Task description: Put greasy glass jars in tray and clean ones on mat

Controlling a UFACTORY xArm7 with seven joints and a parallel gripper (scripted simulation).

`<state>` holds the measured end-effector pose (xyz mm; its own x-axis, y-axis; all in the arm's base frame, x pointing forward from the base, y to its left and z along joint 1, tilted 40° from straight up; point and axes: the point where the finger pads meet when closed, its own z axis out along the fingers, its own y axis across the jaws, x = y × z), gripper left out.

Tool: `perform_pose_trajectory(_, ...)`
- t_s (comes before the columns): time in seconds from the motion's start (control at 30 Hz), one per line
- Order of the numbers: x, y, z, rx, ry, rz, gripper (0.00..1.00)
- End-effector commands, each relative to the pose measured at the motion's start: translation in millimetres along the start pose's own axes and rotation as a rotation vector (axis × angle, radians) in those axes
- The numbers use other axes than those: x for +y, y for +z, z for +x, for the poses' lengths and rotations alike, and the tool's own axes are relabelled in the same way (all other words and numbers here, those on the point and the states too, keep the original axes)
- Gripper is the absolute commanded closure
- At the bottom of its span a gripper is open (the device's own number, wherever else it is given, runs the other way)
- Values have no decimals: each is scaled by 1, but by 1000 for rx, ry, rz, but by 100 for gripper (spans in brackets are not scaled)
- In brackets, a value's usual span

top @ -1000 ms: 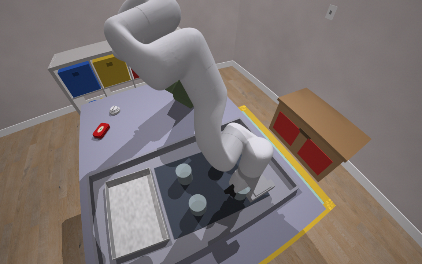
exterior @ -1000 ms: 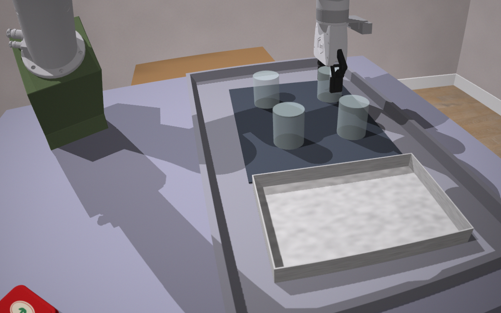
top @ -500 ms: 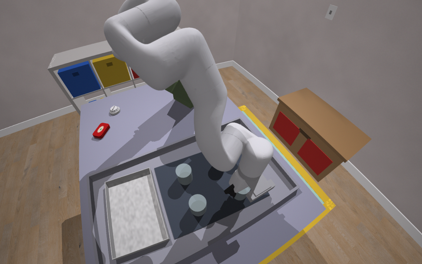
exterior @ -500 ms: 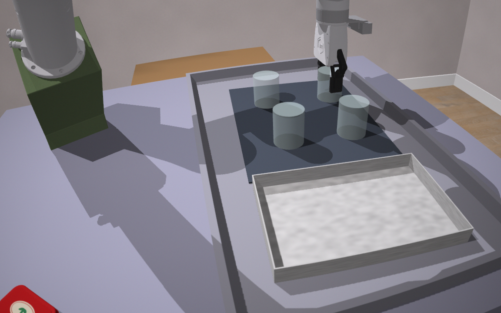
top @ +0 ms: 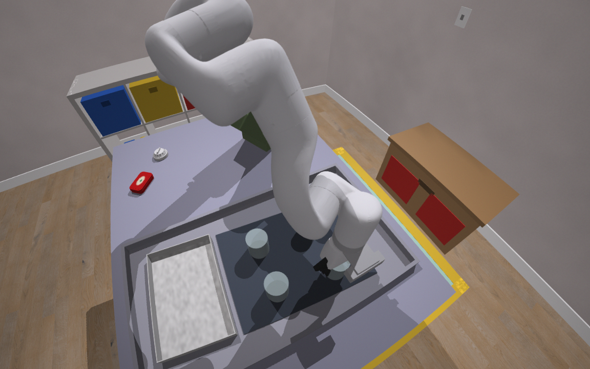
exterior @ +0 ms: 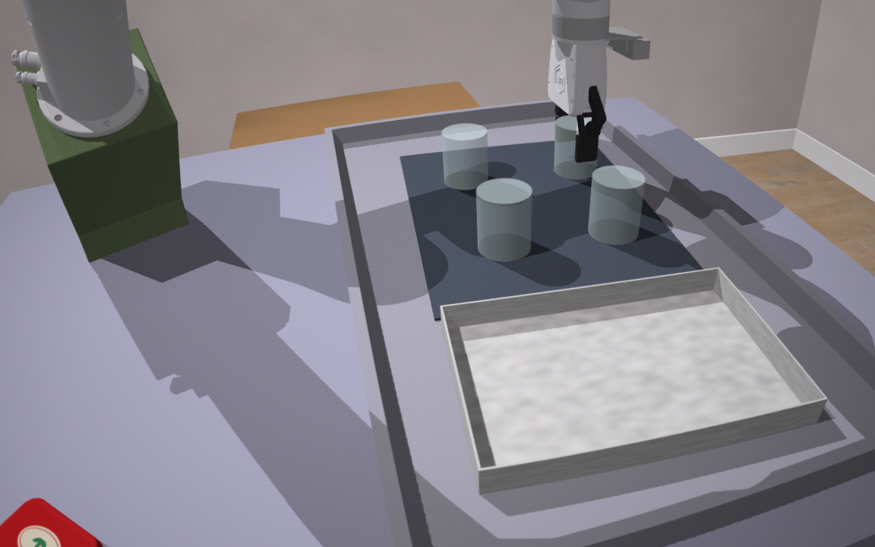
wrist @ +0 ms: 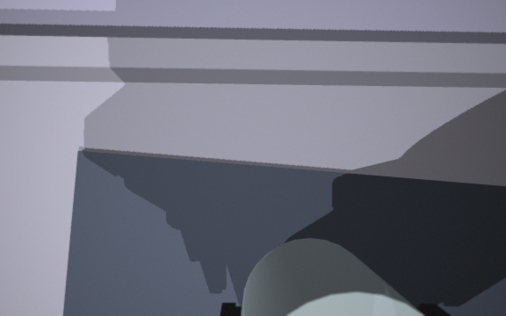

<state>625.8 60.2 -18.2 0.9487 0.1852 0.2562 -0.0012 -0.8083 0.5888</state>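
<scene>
Four clear glass jars stand upright on the dark drying mat (top: 230, 250) (exterior: 454, 289) (wrist: 117, 246). In the exterior view, one jar (exterior: 465, 156) is at the back left, one jar (exterior: 503, 221) (top: 257, 243) at the front left and one jar (exterior: 616, 203) (top: 276, 286) at the front right. My gripper (exterior: 571, 137) (wrist: 332, 310) is open, with its black fingers lowered on either side of the back right jar (exterior: 564, 155) (wrist: 310, 268). The arm hides the back left jar in the top view. The pale tray (top: 187, 298) (exterior: 631, 381) is empty. No grease shows on any jar.
A low grey border (exterior: 376, 353) (top: 224, 215) surrounds mat and tray. A red box (top: 141, 182) (exterior: 39, 527) and a white dial timer (top: 160, 154) lie outside it. The arm's green base (exterior: 114, 162) stands on the table.
</scene>
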Motion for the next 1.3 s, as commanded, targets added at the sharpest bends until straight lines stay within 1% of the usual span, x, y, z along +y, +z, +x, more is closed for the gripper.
perform_pose_trajectory(0.0, -1, -2, 2, 5, 0, 3, 23)
perform_pose_trajectory(0.03, -1, -2, 2, 5, 0, 3, 26)
perform_pose_trajectory(0.57, -1, -2, 2, 5, 0, 3, 26)
perform_pose_trajectory(0.6, -1, -2, 2, 5, 0, 3, 29)
perform_pose_trajectory(1.13, -1, -2, 2, 5, 0, 3, 29)
perform_pose_trajectory(1.17, -1, -2, 2, 5, 0, 3, 32)
perform_pose_trajectory(1.27, -1, -2, 2, 5, 0, 3, 32)
